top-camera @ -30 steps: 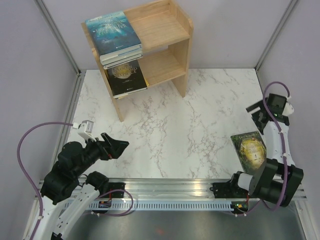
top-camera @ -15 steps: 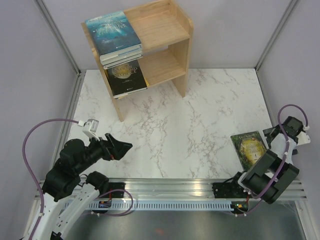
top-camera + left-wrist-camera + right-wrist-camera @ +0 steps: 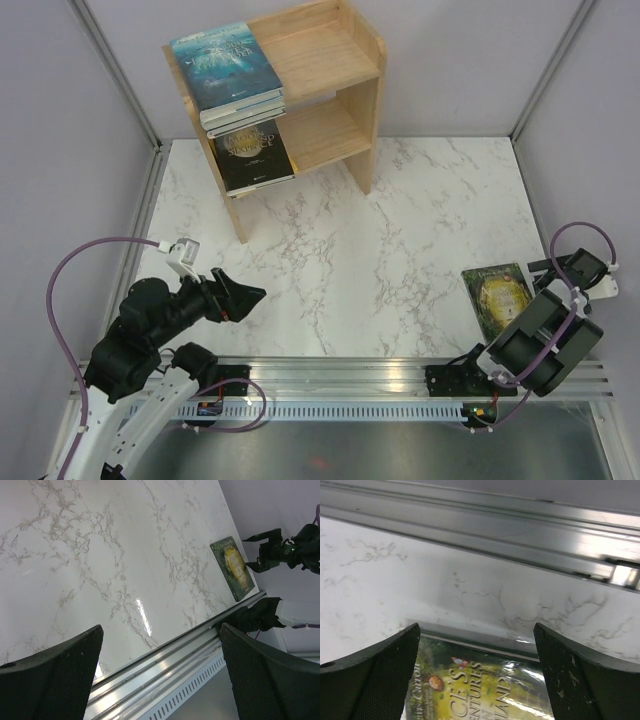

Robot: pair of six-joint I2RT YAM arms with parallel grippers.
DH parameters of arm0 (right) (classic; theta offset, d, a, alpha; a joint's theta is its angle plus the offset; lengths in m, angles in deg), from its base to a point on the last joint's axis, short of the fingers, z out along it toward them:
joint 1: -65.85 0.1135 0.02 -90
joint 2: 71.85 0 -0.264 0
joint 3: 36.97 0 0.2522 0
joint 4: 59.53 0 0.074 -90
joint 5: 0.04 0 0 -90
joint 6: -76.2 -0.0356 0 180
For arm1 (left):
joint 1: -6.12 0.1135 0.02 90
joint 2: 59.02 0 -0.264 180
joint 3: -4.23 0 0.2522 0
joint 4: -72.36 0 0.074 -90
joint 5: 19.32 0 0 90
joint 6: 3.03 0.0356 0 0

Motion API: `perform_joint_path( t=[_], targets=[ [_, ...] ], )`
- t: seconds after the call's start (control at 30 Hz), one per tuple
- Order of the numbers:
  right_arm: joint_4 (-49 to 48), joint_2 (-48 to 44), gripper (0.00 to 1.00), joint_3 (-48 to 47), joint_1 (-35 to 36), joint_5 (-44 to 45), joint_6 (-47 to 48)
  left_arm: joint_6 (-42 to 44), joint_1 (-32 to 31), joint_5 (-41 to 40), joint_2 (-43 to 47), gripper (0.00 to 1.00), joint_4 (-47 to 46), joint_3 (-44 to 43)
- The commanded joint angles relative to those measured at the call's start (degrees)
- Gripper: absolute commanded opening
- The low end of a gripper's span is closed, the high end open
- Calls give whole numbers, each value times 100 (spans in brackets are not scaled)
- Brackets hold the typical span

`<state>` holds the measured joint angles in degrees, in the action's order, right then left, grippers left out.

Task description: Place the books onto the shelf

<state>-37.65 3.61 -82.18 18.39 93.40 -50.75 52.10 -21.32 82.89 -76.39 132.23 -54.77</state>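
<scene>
The light wooden shelf (image 3: 340, 60) stands at the back of the marble table. A stack of books with a teal cover (image 3: 225, 65) on top lies on its upper tier, and a black book (image 3: 255, 155) lies on the lower tier. A green-gold book (image 3: 497, 298) lies flat near the table's front right; the right wrist view shows its cover (image 3: 480, 685) close up. My right gripper (image 3: 545, 280) hangs open at that book's right edge, its fingers apart over the cover and holding nothing. My left gripper (image 3: 250, 300) is open and empty over the front left of the table.
A metal rail (image 3: 340, 375) runs along the table's near edge between the two arm bases. Grey walls close in the back and both sides. The green-gold book (image 3: 231, 566) also shows far right in the left wrist view.
My right arm has swung down and toward the near right, bringing its gripper from above the table to the green-gold book's right edge. The left arm shifted only slightly.
</scene>
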Motion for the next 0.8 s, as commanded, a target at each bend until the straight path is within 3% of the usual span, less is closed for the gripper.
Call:
perform_joint_path(
  t=[0.0,0.07,0.17,0.27,0.37,0.4,0.47,0.6,0.77],
  targets=[
    [339,215,98,717,245,-1352,-531,262,-7,124,-12,100,-225,15],
    [392,-144,97,972,543,-1539,-786,262,-7,115,-30,100,-234,15],
    [567,-908,98,1209,1561,-1680,-1576,235,-7,106,-100,100,-234,15],
    [533,-1691,98,1342,3525,-1645,-2928,227,-7,106,-232,100,-225,15],
    [472,-2245,98,1255,4699,-1321,-4107,209,-7,229,-408,99,-234,15],
    [393,-2368,98,1237,5398,-1250,-4345,200,-7,482,-451,99,-269,32],
    [269,-2536,98,1080,5957,-953,-4706,61,-7,808,-574,98,-487,242],
    [716,-2238,98,395,6214,-565,-3822,-318,-24,1626,-847,89,-848,892],
    [919,-1746,98,-292,6205,-511,-2610,-564,-305,1469,-951,89,-972,1104]
  ],
)
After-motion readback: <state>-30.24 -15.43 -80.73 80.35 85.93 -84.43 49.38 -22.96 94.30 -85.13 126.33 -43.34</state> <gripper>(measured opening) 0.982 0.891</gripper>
